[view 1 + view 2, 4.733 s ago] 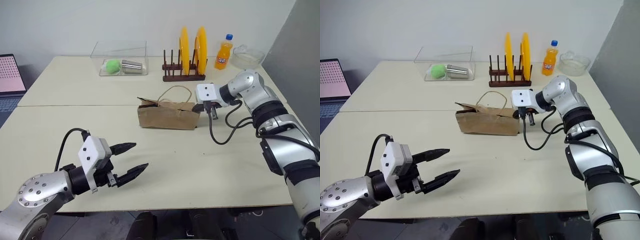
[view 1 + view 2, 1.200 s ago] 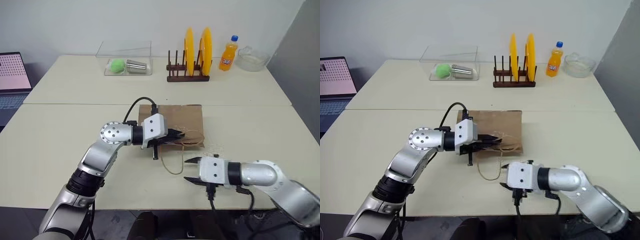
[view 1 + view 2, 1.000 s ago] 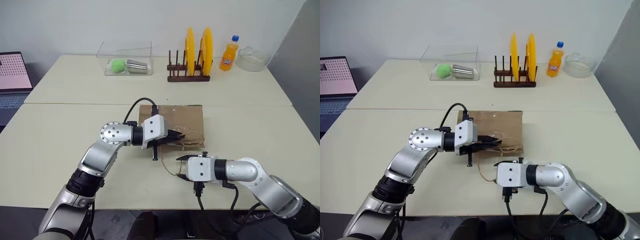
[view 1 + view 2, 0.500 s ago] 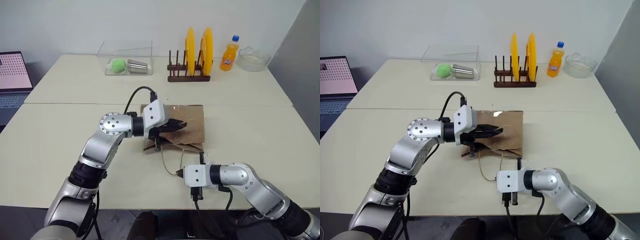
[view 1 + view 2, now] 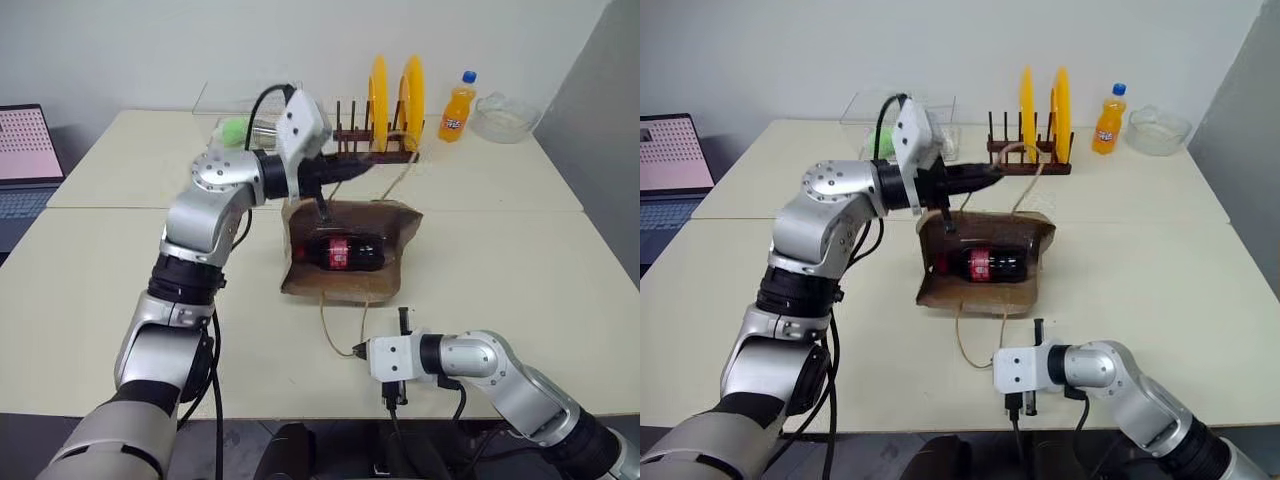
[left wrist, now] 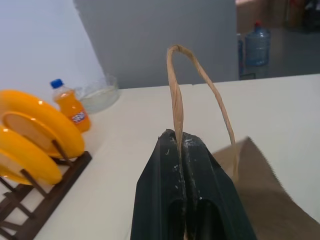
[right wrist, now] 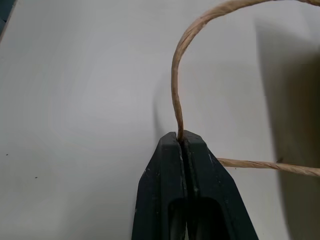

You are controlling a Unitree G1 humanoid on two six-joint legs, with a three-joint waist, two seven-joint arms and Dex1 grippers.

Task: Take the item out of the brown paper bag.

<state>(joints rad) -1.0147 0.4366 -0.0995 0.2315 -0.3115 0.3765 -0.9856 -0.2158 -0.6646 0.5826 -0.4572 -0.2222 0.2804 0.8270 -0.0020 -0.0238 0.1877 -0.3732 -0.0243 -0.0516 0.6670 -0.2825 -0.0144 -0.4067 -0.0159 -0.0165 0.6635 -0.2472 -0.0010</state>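
Bottle (image 5: 345,252), the item: small, dark cola type with red label, lay on its side inside the creased brown paper bag (image 5: 340,285) at table centre in the head views, its mouth held open toward the near edge; judged light, rigid and slick, best gripped across the body. Left wrist view: left gripper (image 6: 181,142) was clamped on the far handle (image 6: 200,82), thin twisted tan paper cord. Right wrist view: right gripper (image 7: 182,141) was pinched shut on the near handle (image 7: 187,45) over the smooth pale table (image 7: 75,100).

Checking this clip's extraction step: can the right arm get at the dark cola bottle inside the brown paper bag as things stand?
Probably not yet: the right gripper is shut on the lower handle loop, though the bag's mouth gapes toward it, exposing the bottle.
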